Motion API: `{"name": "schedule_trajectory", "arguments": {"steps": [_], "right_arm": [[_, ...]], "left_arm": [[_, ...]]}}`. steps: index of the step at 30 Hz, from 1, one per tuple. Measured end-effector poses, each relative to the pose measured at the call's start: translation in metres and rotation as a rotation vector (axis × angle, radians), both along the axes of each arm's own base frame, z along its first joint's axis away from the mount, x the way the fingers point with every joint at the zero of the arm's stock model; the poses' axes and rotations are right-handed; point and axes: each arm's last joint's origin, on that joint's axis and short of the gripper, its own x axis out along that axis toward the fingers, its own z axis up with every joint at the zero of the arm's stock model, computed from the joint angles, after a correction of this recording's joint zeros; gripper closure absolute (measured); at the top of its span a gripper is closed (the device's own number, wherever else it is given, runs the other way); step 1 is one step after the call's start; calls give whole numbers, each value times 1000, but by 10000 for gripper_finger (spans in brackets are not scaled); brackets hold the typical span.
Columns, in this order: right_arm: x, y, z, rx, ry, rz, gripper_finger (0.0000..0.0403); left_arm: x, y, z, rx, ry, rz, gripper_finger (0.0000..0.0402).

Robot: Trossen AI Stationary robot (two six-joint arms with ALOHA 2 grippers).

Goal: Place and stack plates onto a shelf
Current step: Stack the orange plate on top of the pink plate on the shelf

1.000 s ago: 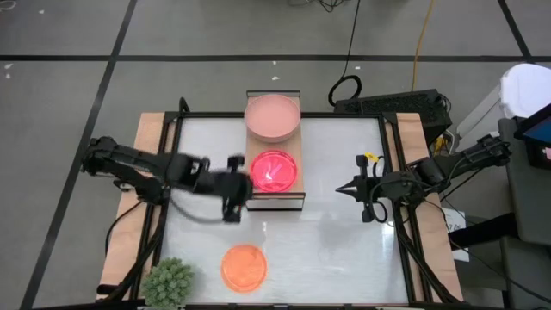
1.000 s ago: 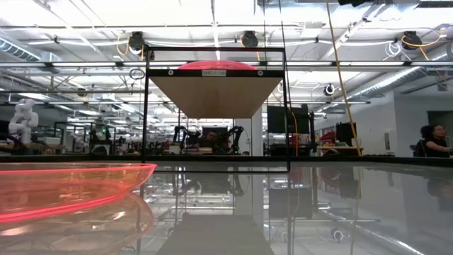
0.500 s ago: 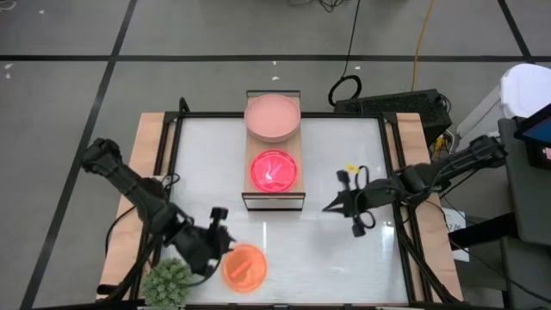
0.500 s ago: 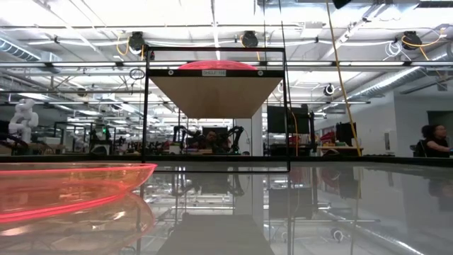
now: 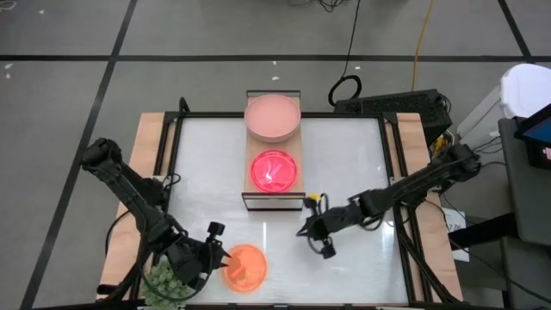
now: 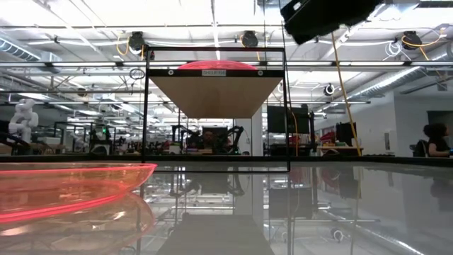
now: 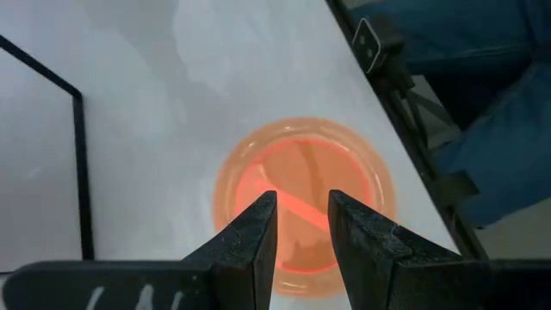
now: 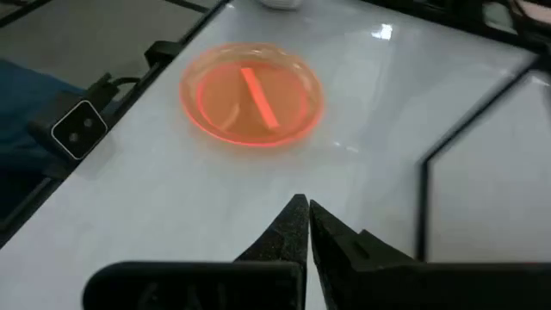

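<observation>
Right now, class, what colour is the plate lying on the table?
Orange plate, clearest in the right wrist view.

Orange plate [image 6: 71, 190] cut off at left edge of low view. Plant ball [image 5: 168, 282] clipped at bottom edge of high view, partly hidden under left arm. Hot pink plate [image 6: 207, 66] on top of shelf [image 6: 212, 95].

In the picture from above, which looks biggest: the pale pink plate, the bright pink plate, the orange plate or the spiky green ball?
1. Pale pink plate, clearly the widest.
2. Bright pink plate.
3. Orange plate, slightly smaller.
The spiky green ball is partly cut off and hidden by the left arm, so I can't rank it.
</observation>
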Motion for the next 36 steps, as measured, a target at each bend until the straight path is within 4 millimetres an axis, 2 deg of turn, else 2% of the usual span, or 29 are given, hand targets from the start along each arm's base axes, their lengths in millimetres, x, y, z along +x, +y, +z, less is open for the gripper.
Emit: {"name": "schedule_trajectory", "arguments": {"steps": [6,12,22,29,32,36], "right_arm": [[18,27,-29,-17,-64,84,403],[27,45,-53,-28,-95,128,403],[44,54,-82,-19,-191,140,403],[49,57,-103,-19,-189,140,403],[50,56,-110,-32,-175,143,403],[49,56,-113,-43,-160,145,403]], "left_arm": [[1,-4,-14,-11,-7,-8,289],[7,-13,-26,-6,3,-48,289],[28,-32,-55,-6,-35,-117,289],[30,-29,-76,80,51,-107,289],[31,-22,-78,79,100,-27,289],[38,-2,-79,-16,191,233,289]]}}
